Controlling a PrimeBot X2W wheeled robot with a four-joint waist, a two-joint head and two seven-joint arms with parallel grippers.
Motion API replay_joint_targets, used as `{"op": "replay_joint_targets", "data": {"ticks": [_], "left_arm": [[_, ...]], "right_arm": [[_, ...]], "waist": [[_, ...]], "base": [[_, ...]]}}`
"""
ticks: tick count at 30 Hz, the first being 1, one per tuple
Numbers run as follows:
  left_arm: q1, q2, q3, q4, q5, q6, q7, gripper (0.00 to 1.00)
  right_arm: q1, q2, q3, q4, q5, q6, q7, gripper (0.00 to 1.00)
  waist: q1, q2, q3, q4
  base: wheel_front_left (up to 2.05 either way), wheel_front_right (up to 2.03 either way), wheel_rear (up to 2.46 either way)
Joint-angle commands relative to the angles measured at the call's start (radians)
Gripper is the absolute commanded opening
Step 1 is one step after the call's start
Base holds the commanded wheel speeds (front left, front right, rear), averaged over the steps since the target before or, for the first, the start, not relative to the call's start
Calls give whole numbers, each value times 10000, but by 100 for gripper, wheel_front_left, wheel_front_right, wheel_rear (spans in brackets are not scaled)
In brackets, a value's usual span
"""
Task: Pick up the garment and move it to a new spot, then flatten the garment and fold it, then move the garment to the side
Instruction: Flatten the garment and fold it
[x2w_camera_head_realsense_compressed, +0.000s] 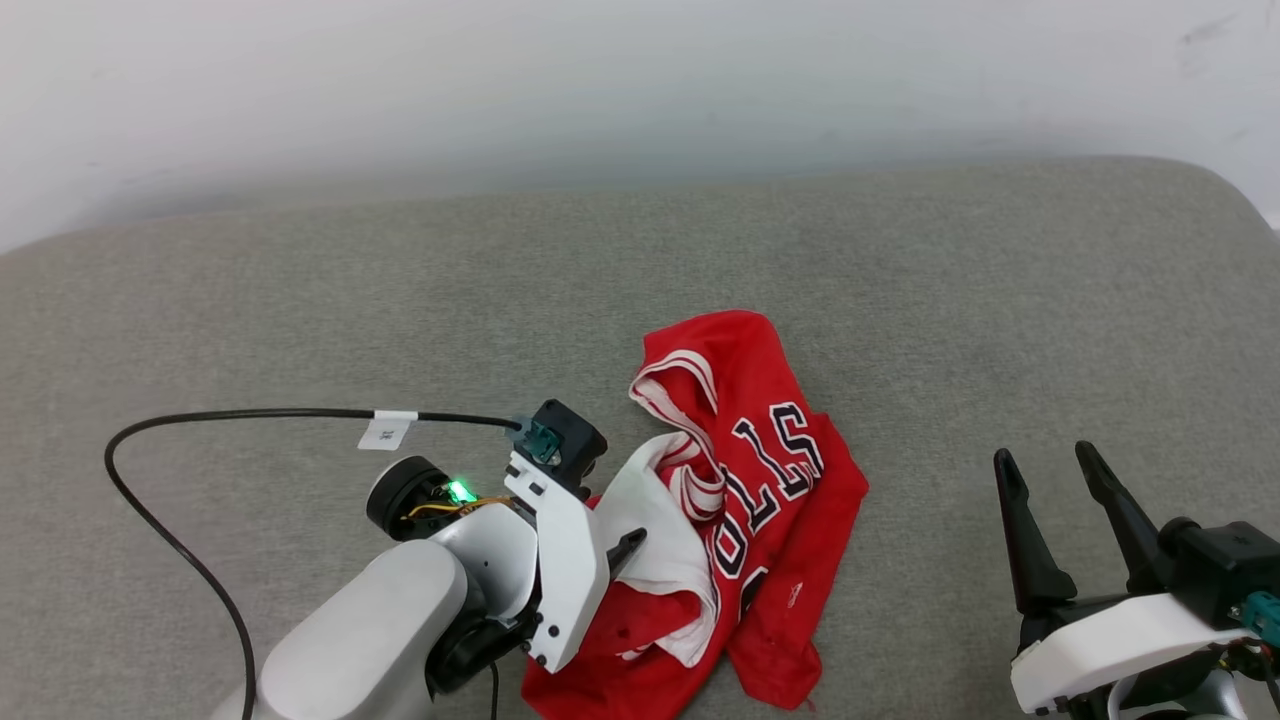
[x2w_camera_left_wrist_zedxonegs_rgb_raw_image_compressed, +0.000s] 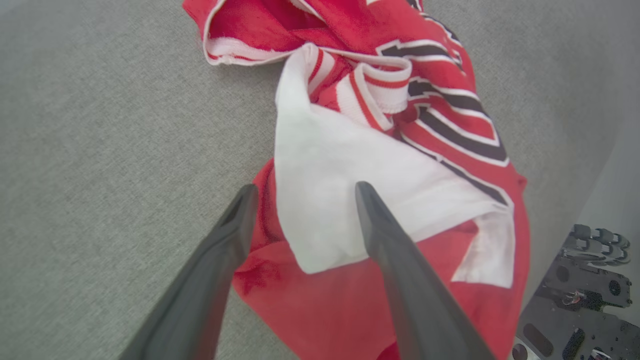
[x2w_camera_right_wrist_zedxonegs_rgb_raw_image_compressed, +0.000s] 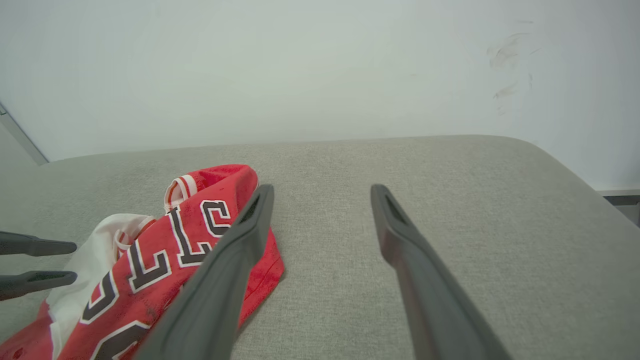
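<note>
The garment (x2w_camera_head_realsense_compressed: 770, 500) lies crumpled on the grey cushioned surface: a red jersey with black, white-outlined lettering, striped trim and a white sleeve (x2w_camera_left_wrist_zedxonegs_rgb_raw_image_compressed: 330, 200) folded on top. My left gripper (x2w_camera_head_realsense_compressed: 628, 548) hovers at its left side, open. In the left wrist view that gripper (x2w_camera_left_wrist_zedxonegs_rgb_raw_image_compressed: 305, 190) has one finger over the white sleeve and the other over the red cloth at the garment's edge; I cannot tell whether they touch it. My right gripper (x2w_camera_head_realsense_compressed: 1045, 458) stands open and empty to the right of the garment. In the right wrist view the right gripper (x2w_camera_right_wrist_zedxonegs_rgb_raw_image_compressed: 322, 189) points toward the wall, with the garment (x2w_camera_right_wrist_zedxonegs_rgb_raw_image_compressed: 150, 260) beside its left finger.
The grey cushioned surface (x2w_camera_head_realsense_compressed: 300, 300) stretches wide to a white wall (x2w_camera_head_realsense_compressed: 600, 80) at the back, with a rounded corner at the far right (x2w_camera_head_realsense_compressed: 1220, 190). A black cable (x2w_camera_head_realsense_compressed: 200, 420) with a white label loops over the left side. Part of the robot's base (x2w_camera_left_wrist_zedxonegs_rgb_raw_image_compressed: 580, 300) shows beyond the surface's edge.
</note>
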Motion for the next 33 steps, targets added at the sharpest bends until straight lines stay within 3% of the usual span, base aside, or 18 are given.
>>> {"op": "replay_joint_targets", "data": {"ticks": [1,3,4,5,7,13,17,21,26,30,33], "left_arm": [[-112,-16,-52,69,-96,-55,55,100],[-179,13,-154,246,-295,-107,233,100],[-208,19,-200,294,-343,-141,273,91],[-255,19,-220,326,-432,-147,274,46],[-272,-34,-241,378,-658,-176,226,0],[-497,169,-29,151,-360,12,-622,0],[-124,464,621,-361,-444,675,-1339,0],[545,1096,1428,-792,-663,1633,-1741,0],[1921,1537,2405,-877,-1468,2563,-2117,0],[2735,1486,2828,-178,-2025,2709,-2526,0],[3013,1281,2852,460,-2287,2587,-2652,0]], "right_arm": [[-85,16,-20,65,86,-5,-58,100],[-127,18,-20,126,142,-3,-111,100],[-140,18,-21,165,162,-5,-153,100],[-145,18,-16,192,176,-3,-168,100],[-168,18,-24,250,190,-3,-188,100],[-140,18,-171,340,196,-5,-263,100],[-93,15,-237,340,169,-5,-252,100],[-28,18,-259,339,104,-3,-209,100],[42,16,-263,300,50,-3,-120,100],[48,15,-202,279,60,-5,-98,100],[37,16,-134,267,-1,-3,-49,100]], "waist": [[0,0,96,-121],[0,0,159,-199],[0,0,181,-225],[0,0,203,-246],[0,0,236,-265],[0,0,183,-82],[0,0,58,111],[0,0,-22,331],[0,0,-123,550],[0,0,-100,594],[0,0,-74,582]], "base": [[0,0,0],[0,0,0],[0,0,0],[0,0,0],[0,0,0],[0,0,0],[0,0,0],[0,0,0],[0,0,0],[0,0,0],[0,0,0]]}}
